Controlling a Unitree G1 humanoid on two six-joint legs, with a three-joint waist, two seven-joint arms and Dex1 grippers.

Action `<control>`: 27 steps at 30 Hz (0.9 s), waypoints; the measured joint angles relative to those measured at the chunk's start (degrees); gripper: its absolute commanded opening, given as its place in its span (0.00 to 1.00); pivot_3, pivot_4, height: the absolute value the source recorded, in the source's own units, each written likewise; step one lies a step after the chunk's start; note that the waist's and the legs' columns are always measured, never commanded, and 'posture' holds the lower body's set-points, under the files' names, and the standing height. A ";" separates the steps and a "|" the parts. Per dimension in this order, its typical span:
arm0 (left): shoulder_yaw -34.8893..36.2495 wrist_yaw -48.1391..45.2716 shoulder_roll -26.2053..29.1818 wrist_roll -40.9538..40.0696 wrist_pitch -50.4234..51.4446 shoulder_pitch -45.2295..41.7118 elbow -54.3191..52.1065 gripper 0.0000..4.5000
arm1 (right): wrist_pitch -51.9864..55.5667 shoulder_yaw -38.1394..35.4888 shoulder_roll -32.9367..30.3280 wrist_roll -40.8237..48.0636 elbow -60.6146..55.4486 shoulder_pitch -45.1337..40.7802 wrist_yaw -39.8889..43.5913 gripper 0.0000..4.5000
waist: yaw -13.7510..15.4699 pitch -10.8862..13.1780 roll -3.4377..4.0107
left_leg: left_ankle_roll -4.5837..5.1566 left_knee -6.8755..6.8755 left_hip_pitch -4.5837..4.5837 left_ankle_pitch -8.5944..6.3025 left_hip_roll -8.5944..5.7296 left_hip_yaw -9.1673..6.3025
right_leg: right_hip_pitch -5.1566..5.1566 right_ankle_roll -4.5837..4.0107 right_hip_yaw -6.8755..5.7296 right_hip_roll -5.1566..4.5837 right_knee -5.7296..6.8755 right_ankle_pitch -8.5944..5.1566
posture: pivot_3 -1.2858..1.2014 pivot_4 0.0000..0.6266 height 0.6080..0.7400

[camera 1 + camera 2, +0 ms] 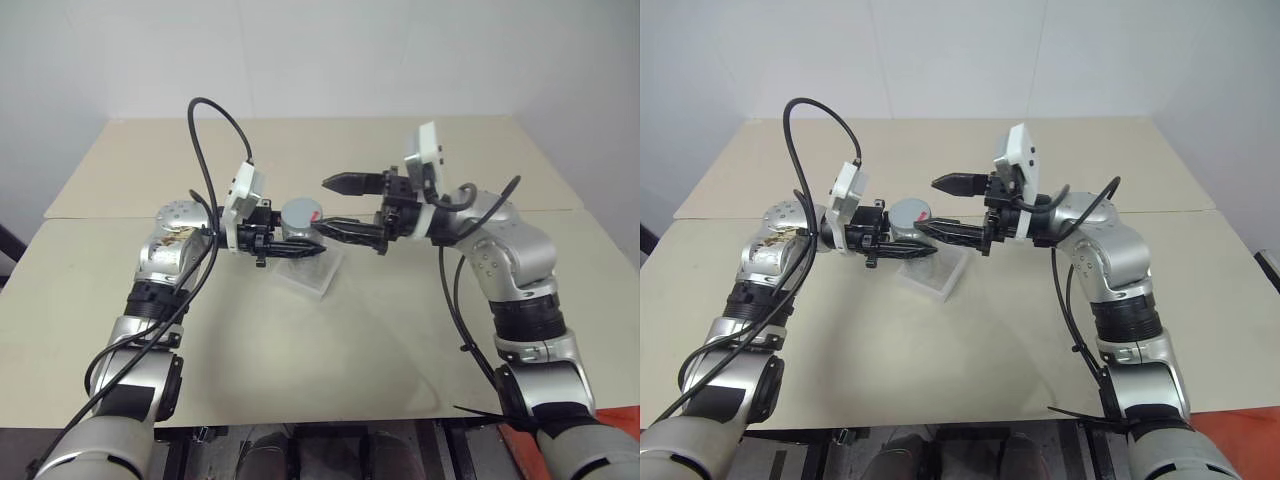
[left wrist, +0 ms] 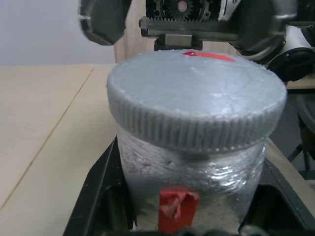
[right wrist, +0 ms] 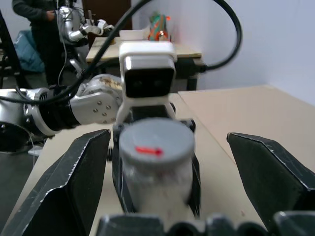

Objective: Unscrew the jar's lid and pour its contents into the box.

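Note:
My left gripper (image 1: pixel 290 243) is shut on the jar (image 2: pixel 189 189), a small clear cylinder with a red mark on its side, held above the table. The grey ribbed lid (image 1: pixel 300 213) sits on the jar and carries a red strip on top. Facing it from the right, my right gripper (image 1: pixel 325 207) is open, its two black fingers (image 3: pixel 69 182) spread wide on either side of the lid with gaps to it. The box (image 1: pixel 312 272), a shallow clear tray, lies on the table just below the jar.
Two beige tabletops meet at a seam (image 1: pixel 120 215) behind the arms. Black cables (image 1: pixel 205 150) loop from both wrists. In the right wrist view a person (image 3: pixel 34 29) stands by another robot arm and a table with objects in the far background.

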 measured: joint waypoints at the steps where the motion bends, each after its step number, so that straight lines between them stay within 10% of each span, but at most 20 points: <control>1: 0.00 -0.04 -0.06 0.12 -0.03 -0.18 0.02 0.45 | -0.06 0.77 0.64 -0.79 0.29 -0.50 -0.39 0.98 | -0.03 0.00 0.00 | 0.00 0.00 0.01 0.00 0.00 0.01 | 0.00 0.00 -0.01 0.00 0.00 0.00 | 0.52 0.24 1.00; 27: 0.47 -0.19 0.11 0.99 0.27 -0.55 -0.02 0.45 | -2.57 3.32 3.73 -5.80 6.16 -2.89 0.17 0.98 | -0.18 0.00 0.00 | -0.01 0.00 0.02 0.01 0.00 0.01 | 0.00 0.00 -0.01 0.00 0.02 0.00 | 0.52 0.24 1.00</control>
